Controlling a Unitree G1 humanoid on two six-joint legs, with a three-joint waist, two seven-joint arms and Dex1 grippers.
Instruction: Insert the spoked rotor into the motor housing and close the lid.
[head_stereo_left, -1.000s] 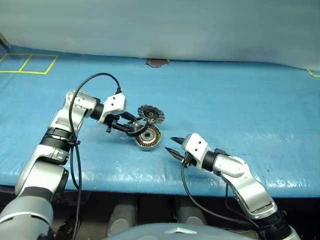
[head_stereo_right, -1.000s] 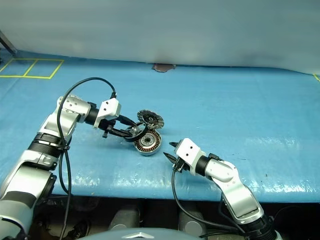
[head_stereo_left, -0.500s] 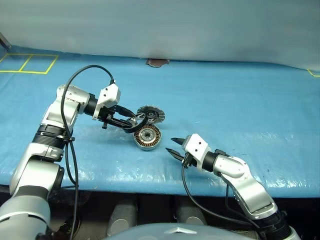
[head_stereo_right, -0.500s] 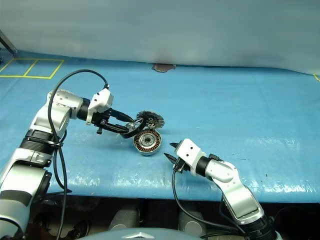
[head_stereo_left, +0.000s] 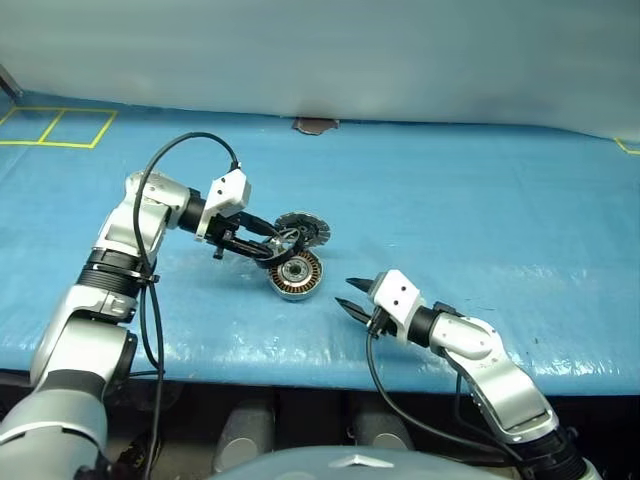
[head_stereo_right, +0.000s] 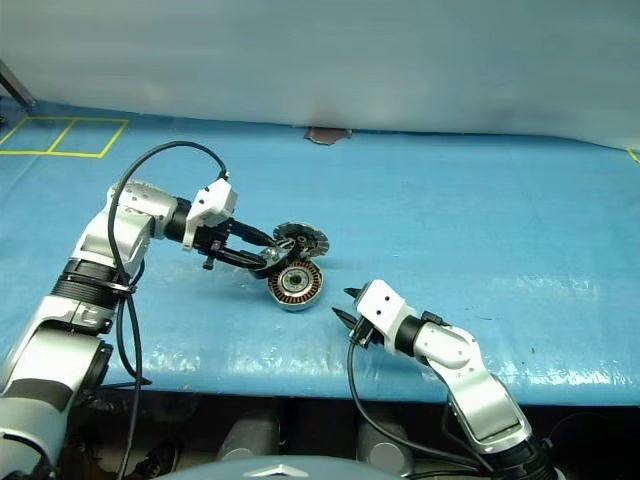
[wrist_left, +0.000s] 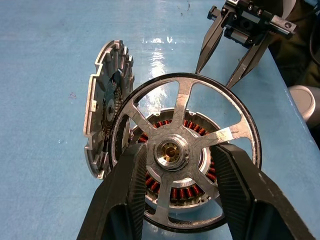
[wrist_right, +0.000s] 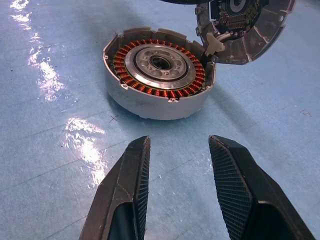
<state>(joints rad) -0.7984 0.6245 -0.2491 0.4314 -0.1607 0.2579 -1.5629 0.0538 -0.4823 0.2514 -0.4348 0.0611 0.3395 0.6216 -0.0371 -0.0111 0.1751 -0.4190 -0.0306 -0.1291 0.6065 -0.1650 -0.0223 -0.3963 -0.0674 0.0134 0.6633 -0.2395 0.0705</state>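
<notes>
1. Head views: our left gripper (head_stereo_left: 268, 247) clamps the shiny silver spoked rotor (head_stereo_left: 284, 243) just over the round grey motor housing with copper windings (head_stereo_left: 295, 274); insertion isn't done.
2. Left wrist view: rotor hub sits between our fingers (wrist_left: 125, 192), the ribbed grey lid (wrist_left: 105, 127) standing open beside them.
3. Right wrist view: our right gripper (wrist_right: 179, 150) hangs empty, fingers parted, near the housing; lid closing remains.

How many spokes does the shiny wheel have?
6. The spoked rotor fans them from its hub all around to the rim; the left gripper covers parts of the lower ones.
</notes>
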